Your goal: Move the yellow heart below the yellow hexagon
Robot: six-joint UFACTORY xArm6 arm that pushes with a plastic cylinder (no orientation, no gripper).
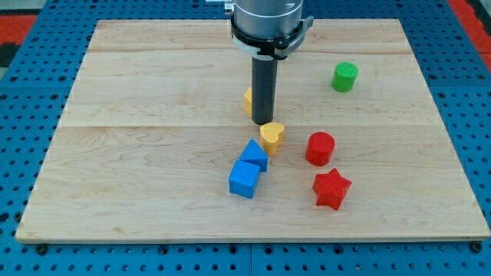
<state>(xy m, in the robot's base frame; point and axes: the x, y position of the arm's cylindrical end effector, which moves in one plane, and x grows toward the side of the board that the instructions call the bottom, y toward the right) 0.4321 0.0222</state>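
Observation:
The yellow heart [271,136] lies near the board's middle, just below my tip [265,123], which stands right at its upper edge. The yellow hexagon [248,100] is mostly hidden behind the rod; only its left edge shows, above and slightly left of the heart. The dark rod comes down from the view's top centre.
A blue triangle-like block [255,154] and a blue cube [244,179] lie just below-left of the heart, touching each other. A red cylinder [320,148] and a red star [331,189] lie to the right. A green cylinder [344,77] stands at the upper right. The wooden board [153,153] has blue pegboard around it.

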